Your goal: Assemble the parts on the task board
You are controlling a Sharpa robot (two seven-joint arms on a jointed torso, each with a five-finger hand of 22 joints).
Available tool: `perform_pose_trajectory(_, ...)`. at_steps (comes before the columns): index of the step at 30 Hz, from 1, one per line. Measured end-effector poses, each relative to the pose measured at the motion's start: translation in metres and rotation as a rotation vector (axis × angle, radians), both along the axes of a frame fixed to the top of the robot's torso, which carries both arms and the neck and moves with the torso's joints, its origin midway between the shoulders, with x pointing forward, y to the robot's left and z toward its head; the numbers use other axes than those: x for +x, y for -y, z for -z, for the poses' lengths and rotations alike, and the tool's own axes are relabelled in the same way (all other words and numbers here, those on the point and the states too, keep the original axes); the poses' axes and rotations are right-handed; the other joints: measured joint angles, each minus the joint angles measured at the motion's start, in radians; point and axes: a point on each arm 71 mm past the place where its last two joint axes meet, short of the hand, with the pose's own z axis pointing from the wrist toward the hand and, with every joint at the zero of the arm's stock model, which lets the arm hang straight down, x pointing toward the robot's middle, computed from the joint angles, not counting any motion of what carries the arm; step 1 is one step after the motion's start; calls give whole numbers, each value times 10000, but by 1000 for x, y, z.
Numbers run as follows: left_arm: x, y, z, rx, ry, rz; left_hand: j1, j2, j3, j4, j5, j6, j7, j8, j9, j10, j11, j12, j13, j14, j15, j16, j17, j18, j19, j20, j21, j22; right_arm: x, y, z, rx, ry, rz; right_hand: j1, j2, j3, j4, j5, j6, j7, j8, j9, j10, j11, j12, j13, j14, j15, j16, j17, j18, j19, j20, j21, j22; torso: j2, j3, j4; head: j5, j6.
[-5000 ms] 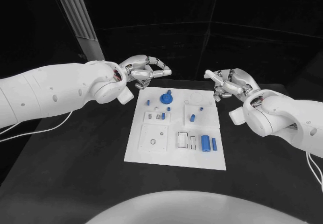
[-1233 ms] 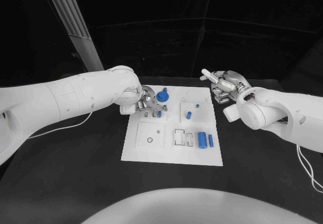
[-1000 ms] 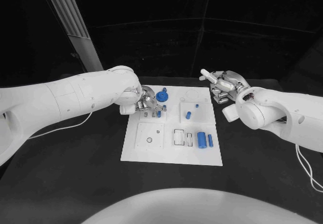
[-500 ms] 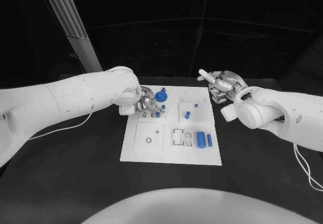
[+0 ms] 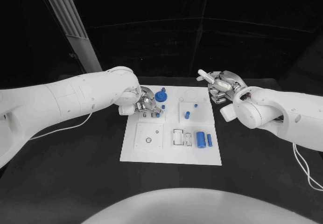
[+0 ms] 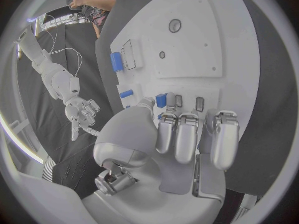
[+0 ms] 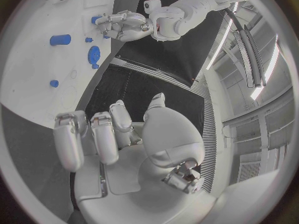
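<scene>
Looks like early days on this one. The white board point(image 5: 172, 125) sits in the middle of the frame on the black tabletop point(image 5: 74, 163), and most blue parts look loose on it: a fat cylinder point(image 5: 200, 137) and a thinner one point(image 5: 209, 140) at the lower right of the board, a small peg point(image 5: 187, 113) near the centre, and a round knob piece point(image 5: 161, 96) at the upper left that may already be seated, hard to say.

The left hand point(image 5: 144, 104) is down on the board's upper left edge, fingers point(image 6: 187, 134) curled over a small blue piece point(image 6: 161, 100). I can't tell if it's actually gripping it or just touching.

The right hand point(image 5: 221, 86) hovers off the board's upper right corner, fingers loosely spread, holding nothing.

The rectangular recesses point(image 5: 181, 136) beside the cylinders look unfilled, so I'd guess most of the job is left.
</scene>
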Motion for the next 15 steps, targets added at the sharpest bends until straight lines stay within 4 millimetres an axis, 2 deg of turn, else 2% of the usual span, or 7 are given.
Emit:
perform_pose_trajectory(6,0,0,1,-8,-18,13,0,0,28,28,62,0,0,-17,16,0,0,0,1,0,1,0,0,1,0,0,0,0,0,0,0,-12,-22,14,0,0,0,0,0,0,0,0,-10,-38,37,0,-12,0,0,0,0,0,0,0,0,0,-1,0,3,-25,0)
perform_pose_trajectory(9,0,0,1,-16,-34,36,71,71,207,12,145,75,1,-17,56,2,-1,0,14,0,1,0,0,0,0,0,0,0,0,1,0,-21,-35,28,0,0,0,0,0,0,0,0,-10,-38,37,0,-12,0,0,0,0,0,0,0,0,0,0,0,3,-27,0)
perform_pose_trajectory(10,0,1,1,-19,-40,44,132,69,281,1,256,74,1,-38,81,19,-19,0,14,0,1,0,0,-1,0,0,0,0,0,1,0,-23,-40,31,0,0,0,0,0,0,0,0,-10,-37,37,0,-11,0,0,0,0,0,0,0,0,0,0,0,3,-28,0)
perform_pose_trajectory(13,0,1,1,-30,-55,67,493,-151,611,-56,1170,127,-51,-104,173,7,-80,0,11,36,-36,0,0,1,-28,-47,0,0,0,1,1,-31,-55,41,0,0,0,0,0,0,0,0,-10,-37,37,0,-24,0,0,0,0,0,0,0,0,0,0,0,3,-42,-1)
perform_pose_trajectory(15,0,1,1,-44,-58,81,663,-277,805,-83,1529,145,-69,-105,224,21,-94,0,5,1,-71,0,0,0,-5,-71,0,0,0,2,1,-36,-64,49,31,31,0,0,0,0,0,0,-13,-37,37,0,-38,0,0,0,0,0,0,0,0,0,1,0,4,-53,-1)
